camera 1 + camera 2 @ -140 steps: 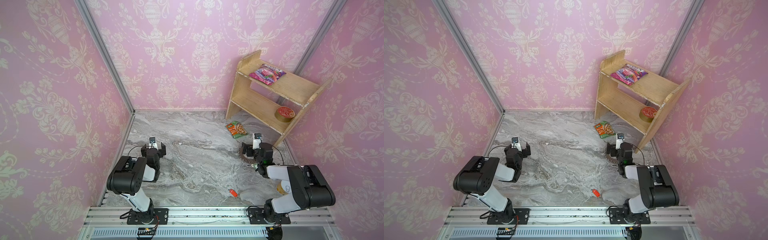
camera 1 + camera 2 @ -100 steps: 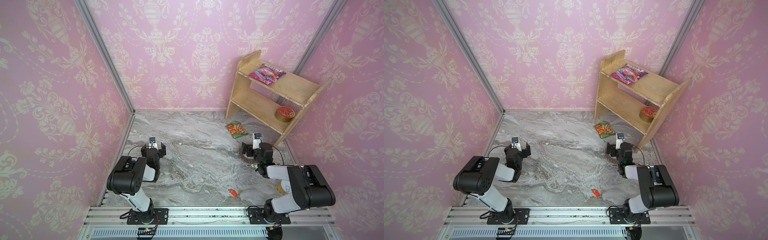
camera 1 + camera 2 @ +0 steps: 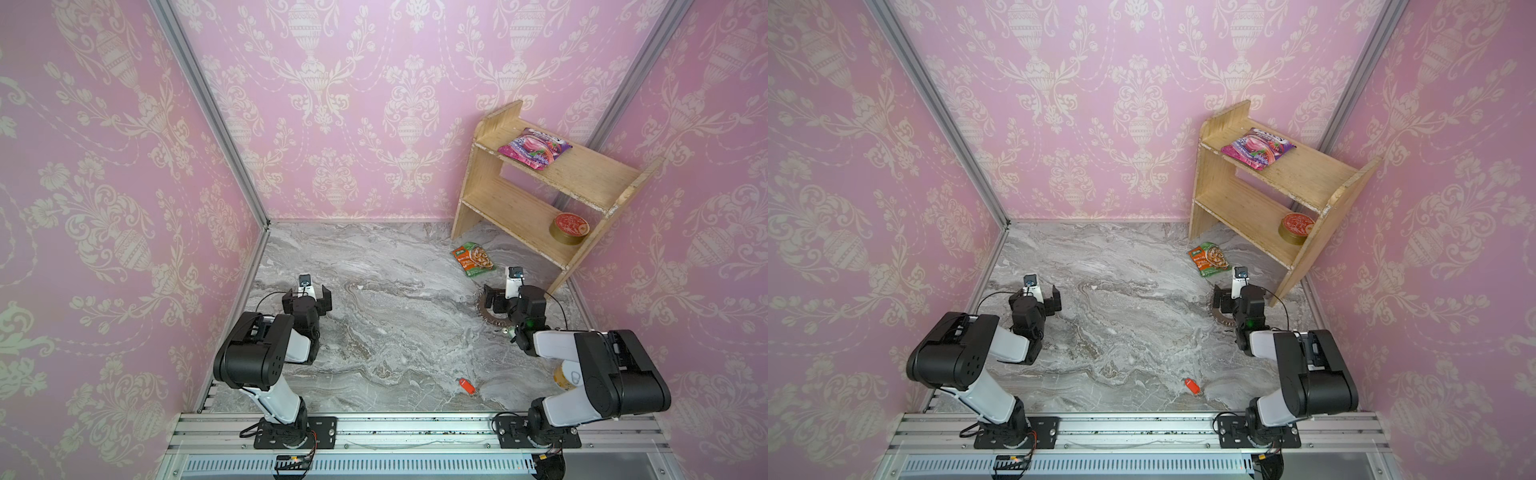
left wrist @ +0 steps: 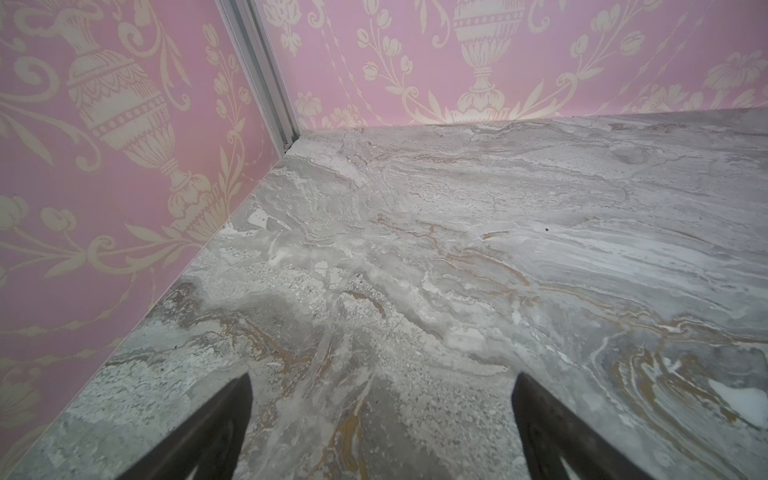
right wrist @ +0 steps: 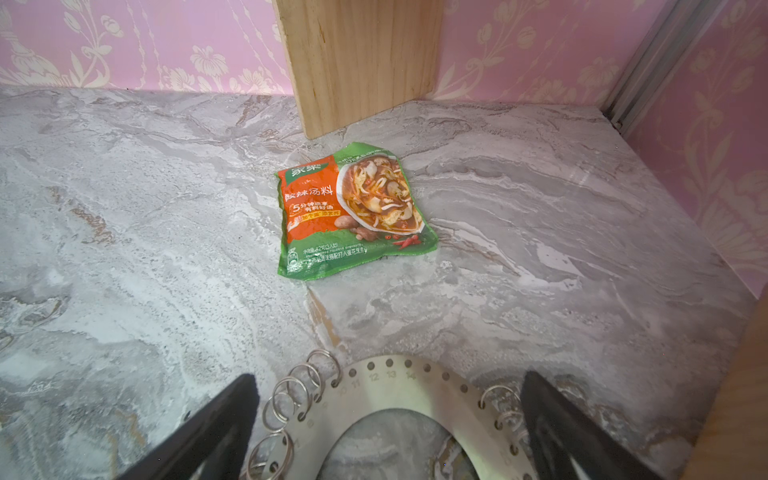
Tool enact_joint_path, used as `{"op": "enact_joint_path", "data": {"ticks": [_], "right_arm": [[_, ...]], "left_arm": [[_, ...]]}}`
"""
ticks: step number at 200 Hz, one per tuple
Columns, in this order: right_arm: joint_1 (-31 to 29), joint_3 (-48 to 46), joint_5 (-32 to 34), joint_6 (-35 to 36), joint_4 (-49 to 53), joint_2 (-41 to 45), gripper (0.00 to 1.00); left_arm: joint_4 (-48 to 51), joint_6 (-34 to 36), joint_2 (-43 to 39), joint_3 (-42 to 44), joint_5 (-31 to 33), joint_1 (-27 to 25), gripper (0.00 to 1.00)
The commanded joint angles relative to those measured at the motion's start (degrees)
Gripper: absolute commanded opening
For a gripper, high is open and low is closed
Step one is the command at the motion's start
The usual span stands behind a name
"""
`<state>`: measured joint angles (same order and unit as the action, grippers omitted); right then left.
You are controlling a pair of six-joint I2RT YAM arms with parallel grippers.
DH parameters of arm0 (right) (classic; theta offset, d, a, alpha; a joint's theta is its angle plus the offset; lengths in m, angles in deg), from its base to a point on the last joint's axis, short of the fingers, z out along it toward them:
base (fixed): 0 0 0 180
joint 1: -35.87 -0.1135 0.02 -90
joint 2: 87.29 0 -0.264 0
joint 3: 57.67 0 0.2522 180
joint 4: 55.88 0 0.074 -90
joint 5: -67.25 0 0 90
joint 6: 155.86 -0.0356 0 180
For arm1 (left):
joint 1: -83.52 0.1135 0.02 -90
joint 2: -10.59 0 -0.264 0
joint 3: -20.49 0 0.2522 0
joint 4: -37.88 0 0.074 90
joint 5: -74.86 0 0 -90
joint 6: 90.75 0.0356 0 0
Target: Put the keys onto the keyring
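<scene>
Wide open and empty, the right gripper (image 5: 388, 376) hangs over the keyring (image 5: 415, 386); the red-tagged key (image 3: 466, 385) lies well apart, near the counter's (image 3: 395, 332) front edge.

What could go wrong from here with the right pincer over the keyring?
The keyring lies flat on the marble, so the open right pincer may slip off its thin edge or snag the wire loops. The red-tagged key lies small and flat near the front rail, far from the ring, so it may be hard to pinch.
</scene>
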<state>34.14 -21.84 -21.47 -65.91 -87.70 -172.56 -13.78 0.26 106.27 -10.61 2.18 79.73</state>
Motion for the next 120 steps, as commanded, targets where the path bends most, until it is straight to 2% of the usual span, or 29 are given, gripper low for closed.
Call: {"op": "enact_joint_path", "data": {"ticks": [1, 66, 79, 90, 96, 109, 120], "right_arm": [[0.2, 1.1, -0.5, -1.0, 0.6, -0.7, 1.0], [0.2, 1.4, -0.2, -1.0, 0.6, -0.3, 1.0], [-0.2, 3.5, 0.7, -0.8, 7.3, 3.2, 1.0], [-0.9, 7.8, 4.1, -3.2, 19.9, 7.6, 1.0], [-1.1, 10.1, 4.6, -4.9, 27.2, 9.3, 1.0], [-2.5, 12.8, 5.4, -7.1, 35.8, 12.4, 1.0], [-4.6, 14.2, 7.9, -8.8, 42.2, 14.7, 1.0]], "left_arm": [[0.9, -0.3, -0.8, -0.8, 1.3, 0.5, 0.99], [0.5, -0.2, -0.8, -0.6, 1.4, 0.6, 0.99], [1.1, 0.0, -2.9, 0.2, 0.7, 0.4, 0.99], [2.3, 1.1, -5.6, 0.4, 2.8, -0.4, 0.99], [5.7, 2.1, -7.7, -0.3, 4.8, -1.7, 0.99], [14.9, 4.1, -13.0, -3.1, 5.0, -3.6, 0.99], [25.1, 2.4, -16.8, -6.2, 4.8, -4.1, 0.99]]}}
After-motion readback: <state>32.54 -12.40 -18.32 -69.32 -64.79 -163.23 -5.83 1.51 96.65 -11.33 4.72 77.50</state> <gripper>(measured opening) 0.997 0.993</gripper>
